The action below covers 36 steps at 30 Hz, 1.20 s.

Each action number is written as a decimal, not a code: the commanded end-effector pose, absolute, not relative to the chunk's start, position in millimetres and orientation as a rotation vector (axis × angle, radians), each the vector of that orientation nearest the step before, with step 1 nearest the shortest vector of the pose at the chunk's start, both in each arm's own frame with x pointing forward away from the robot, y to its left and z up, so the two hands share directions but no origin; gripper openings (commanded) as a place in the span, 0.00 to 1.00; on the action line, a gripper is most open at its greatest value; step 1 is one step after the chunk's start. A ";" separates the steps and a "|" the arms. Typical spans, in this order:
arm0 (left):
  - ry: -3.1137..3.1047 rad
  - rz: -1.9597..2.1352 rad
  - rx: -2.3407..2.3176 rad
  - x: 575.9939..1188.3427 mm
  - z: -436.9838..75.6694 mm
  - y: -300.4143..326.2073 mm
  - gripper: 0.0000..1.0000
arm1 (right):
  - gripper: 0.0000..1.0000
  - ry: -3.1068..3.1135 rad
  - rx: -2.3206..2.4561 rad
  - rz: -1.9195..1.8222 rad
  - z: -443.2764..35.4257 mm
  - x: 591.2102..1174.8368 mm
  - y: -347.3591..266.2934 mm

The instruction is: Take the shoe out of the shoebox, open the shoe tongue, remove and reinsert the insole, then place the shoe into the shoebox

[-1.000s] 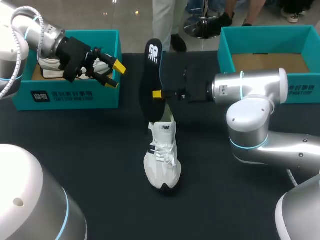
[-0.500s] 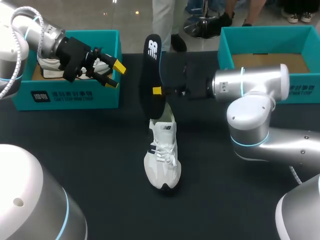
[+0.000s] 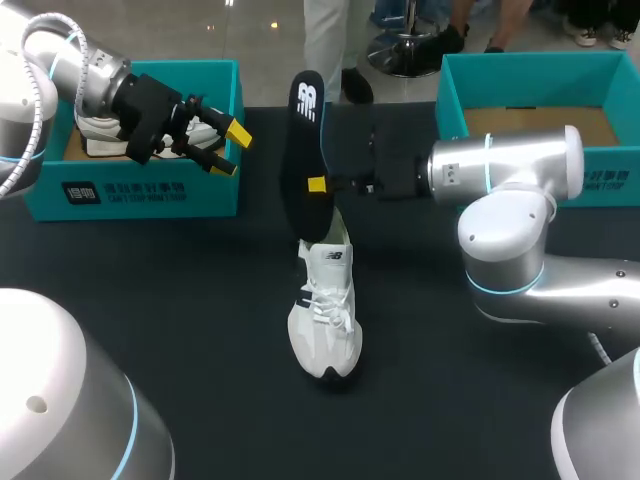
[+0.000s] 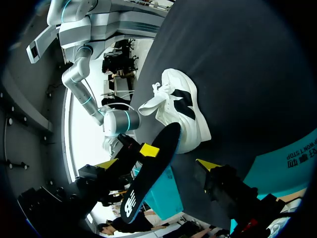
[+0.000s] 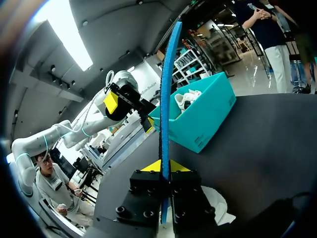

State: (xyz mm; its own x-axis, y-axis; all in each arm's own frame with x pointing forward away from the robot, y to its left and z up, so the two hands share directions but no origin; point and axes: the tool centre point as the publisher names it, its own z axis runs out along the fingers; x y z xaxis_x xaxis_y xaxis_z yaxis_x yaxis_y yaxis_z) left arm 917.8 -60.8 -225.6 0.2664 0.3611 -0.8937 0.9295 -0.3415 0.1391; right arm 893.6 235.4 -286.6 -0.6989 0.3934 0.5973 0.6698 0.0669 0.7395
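One dark surface [image 3: 150, 300] beneath two silver arms. Left arm [image 3: 90, 75] over the left shoebox [image 3: 150, 190], left jaws spread open and holding nothing. Right arm [image 3: 500, 165] in front of the right shoebox [image 3: 520, 62], right jaws clamped on the black insole [image 3: 300, 160]. White shoe [image 3: 325, 320] upright mid-surface. Insole held on edge, lower end at the shoe's heel; contact unclear. For a clean reinsert: lower that end into the heel opening, slide forward under the tongue [image 3: 330, 258], press flat without tipping the shoe.
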 end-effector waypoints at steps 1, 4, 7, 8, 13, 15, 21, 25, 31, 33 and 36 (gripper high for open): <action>1.170 -1.040 1.847 917.7 -225.6 -60.4 1.00 | 0.00 -2.096 -1.096 -1.694 -291.1 887.9 236.0; 1.170 -1.040 1.847 917.7 -225.6 -60.4 1.00 | 0.00 -2.089 -1.102 -1.694 -294.1 885.1 235.9; 1.170 -1.040 1.847 917.7 -225.6 -60.4 1.00 | 0.00 -2.083 -1.111 -1.686 -297.1 882.0 236.2; 1.170 -1.040 1.847 917.7 -225.6 -60.4 1.00 | 0.00 -2.081 -1.112 -1.685 -298.1 881.0 236.3; 1.170 -1.040 1.847 917.7 -225.6 -60.4 1.00 | 0.00 -2.077 -1.125 -1.677 -301.5 878.4 235.0; 1.170 -1.040 1.847 917.7 -225.6 -60.4 1.00 | 0.00 -2.078 -1.133 -1.678 -301.0 878.7 233.2; 1.170 -1.040 1.847 917.7 -225.6 -60.4 1.00 | 0.00 -2.117 -1.123 -1.691 -286.4 889.1 225.5; 1.170 -1.040 1.847 917.7 -225.6 -60.4 1.00 | 0.00 -2.129 -1.116 -1.708 -282.9 896.0 218.5; 1.170 -1.040 1.847 917.7 -225.6 -60.4 1.00 | 0.00 -2.109 -1.111 -1.733 -292.3 897.9 213.2; 1.170 -1.040 1.847 917.7 -225.6 -60.4 1.00 | 0.00 -2.108 -1.096 -1.738 -297.0 897.6 212.1; 1.170 -1.040 1.847 917.7 -225.6 -60.4 1.00 | 0.00 -2.101 -1.074 -1.751 -301.4 897.2 209.9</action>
